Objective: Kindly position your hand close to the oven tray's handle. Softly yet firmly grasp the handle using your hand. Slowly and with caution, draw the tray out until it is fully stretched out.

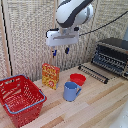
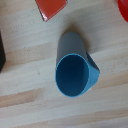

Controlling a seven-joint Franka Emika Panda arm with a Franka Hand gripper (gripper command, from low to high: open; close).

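Hovering high above the wooden table [image 1: 100, 107], the hand [image 1: 60, 50] sits at roughly 12 o'clock from the blue mug [image 1: 71, 91], well apart from every object. Its two dark-tipped fingers point downward with a visible gap between them; the hand is spread and holds nothing. The wrist view looks straight down into the mug [image 2: 75, 72].

Task item location: the oven [image 1: 113, 55] stands at 3 o'clock from the hand, at the exterior view's right edge. Its door [image 1: 93, 72] lies folded down flat toward the table, bar handle outermost. The oven tray [image 1: 111, 58] shows as thin wires inside the open cavity, apparently fully seated. The tray's own handle cannot be made out at this resolution.

Hazards, as judgement:
- Descending directly would strike the mug or the red bowl [image 1: 77, 78], since both lie between the hand and the oven.
- The lowered door bar resembles a handle; closing on it would move the door, not the tray.
- A shallow pinch on thin wire may slip during the pull.
- An off-axis pull could jam the tray or drag the oven.

Count: one oven, one tray, one mug, one bowl, one orange box [image 1: 50, 75], one red basket [image 1: 21, 98]
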